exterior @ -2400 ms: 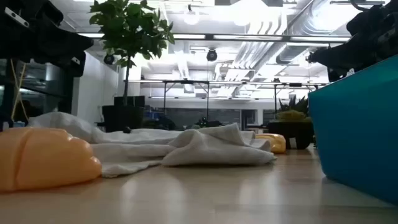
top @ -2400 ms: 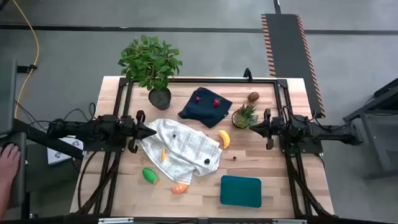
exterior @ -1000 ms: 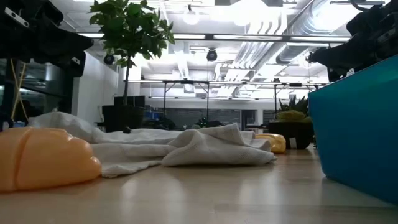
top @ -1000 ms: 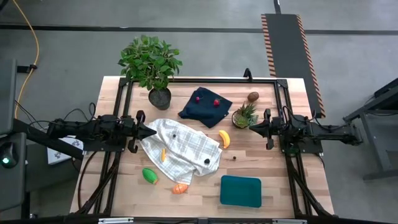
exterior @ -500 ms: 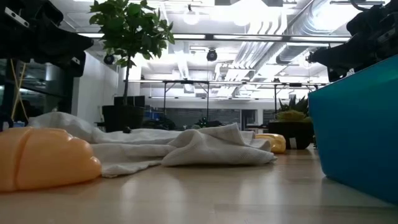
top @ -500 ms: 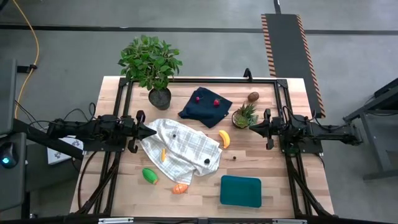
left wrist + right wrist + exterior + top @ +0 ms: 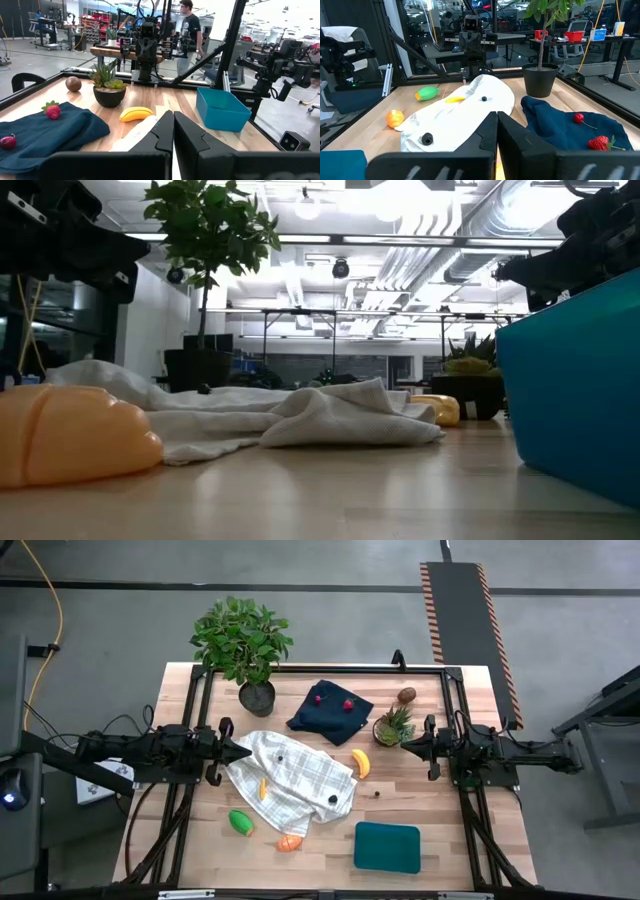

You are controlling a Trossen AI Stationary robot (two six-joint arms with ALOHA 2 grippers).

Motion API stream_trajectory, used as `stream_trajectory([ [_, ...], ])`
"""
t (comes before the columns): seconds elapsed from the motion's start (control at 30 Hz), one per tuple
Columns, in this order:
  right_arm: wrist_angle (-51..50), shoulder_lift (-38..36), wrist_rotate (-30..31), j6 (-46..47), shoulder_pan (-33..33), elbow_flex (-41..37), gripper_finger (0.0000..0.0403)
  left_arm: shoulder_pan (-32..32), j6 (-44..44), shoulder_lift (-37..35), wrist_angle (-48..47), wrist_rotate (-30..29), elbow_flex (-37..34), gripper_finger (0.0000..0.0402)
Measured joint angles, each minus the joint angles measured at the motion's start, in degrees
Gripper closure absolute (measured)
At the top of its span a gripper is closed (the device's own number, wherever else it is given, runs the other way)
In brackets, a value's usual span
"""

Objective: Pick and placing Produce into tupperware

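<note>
While nothing has yet gone into the container, here is what you have to work with.

Container: the teal container (image 7: 388, 846) sits empty at about 5 o'clock on the table (image 7: 440, 810), well apart from most of the produce.
Banana: the banana (image 7: 361, 763) lies bare on the wood at roughly 3 o'clock from the table's middle, just beside the checked cloth (image 7: 295, 780). It looks light, stiff and smooth; you should take it across the thick middle of its curve, since the tapered ends could slip.
Green piece: the green piece (image 7: 241, 822) rests at 7 o'clock, just off the cloth's edge. Its rounded shape may roll, so close across its short width.
Orange piece: the orange piece (image 7: 290, 842) lies at 6 o'clock, touching the cloth's lower edge.
Berries: two red berries (image 7: 333, 700) sit on the navy cloth (image 7: 330, 710) at 12 o'clock. They are small, and you risk pinching cloth with them.
Brown ball: the brown ball (image 7: 407, 695) lies at 1 o'clock, near the small spiky plant (image 7: 394, 726).
Left gripper: the left gripper (image 7: 245, 751) waits at 9 o'clock by the cloth's edge, clenched on nothing.
Right gripper: the right gripper (image 7: 406, 746) waits at 3 o'clock, just beside the spiky plant, clenched and empty; it is the nearer one to the banana.
</note>
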Motion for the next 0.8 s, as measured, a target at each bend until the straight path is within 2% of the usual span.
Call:
stream_trajectory([
  [0.2, 0.0, 0.0, 0.0, 0.0, 0.0, 0.0, 0.0403, 0.0, -0.6, 0.0, 0.0, 0.0, 0.0, 0.0401],
  [0.33, 0.0, 0.0, 0.0, 0.0, 0.0, 0.0, 0.0403, 0.0, -5.4, 0.0, 0.0, 0.0, 0.0, 0.0401],
  [0.43, 0.0, 0.0, 0.0, 0.1, 0.0, 0.0, 0.0403, 0.0, -14.6, 0.0, 0.0, 0.0, 0.0, 0.0401],
  [0.57, 0.0, 0.0, 0.0, 1.2, 0.0, 0.0, 0.0403, 0.0, -33.3, 0.0, 0.0, 0.0, 0.0, 0.0401],
  [0.67, 0.1, 0.0, -0.2, 12.7, 0.1, 0.0, 0.0403, 0.0, -49.5, 0.0, 0.0, 0.0, 0.0, 0.0401],
  [0.8, 0.6, 0.0, -0.2, 38.7, 0.1, 0.0, 0.0403, 0.0, -63.5, 0.0, 0.0, 0.0, 0.0, 0.0401],
])
